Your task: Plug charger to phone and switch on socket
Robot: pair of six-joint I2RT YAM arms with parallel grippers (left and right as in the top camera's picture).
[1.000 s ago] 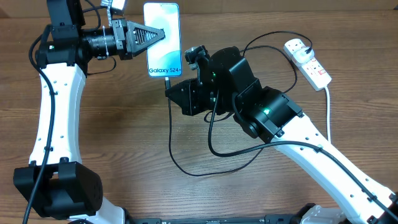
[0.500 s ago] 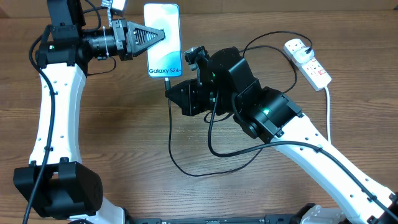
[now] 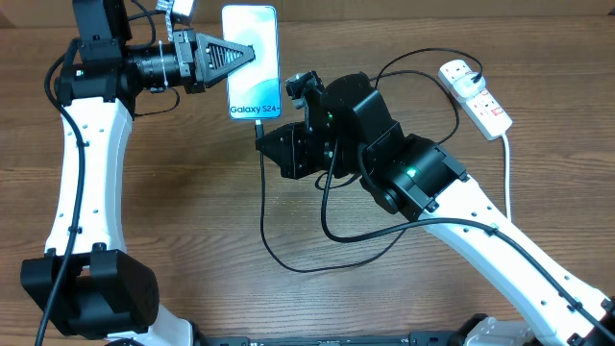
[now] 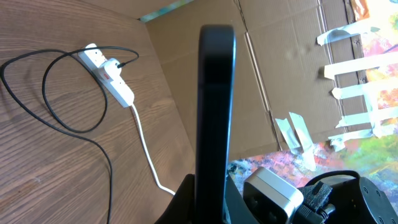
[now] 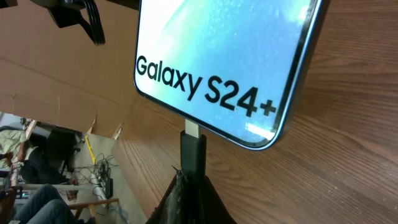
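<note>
Charger tip (image 5: 193, 149) meets phone (image 3: 252, 38).
Left gripper (image 3: 240, 53) pinches the rigid, likely slick phone; right gripper (image 5: 189, 186) clamps the stiff tip, the sensible hold.

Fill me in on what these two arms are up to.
They are plugging a charger into a phone. The left gripper clamps the phone by its side to hold it steady. The right gripper pinches the charger at its connector and has it at the port on the phone's bottom edge. A sliver of metal shows there, so it may not be fully seated. The cable loops across the table to the socket, which neither arm is touching.
</note>
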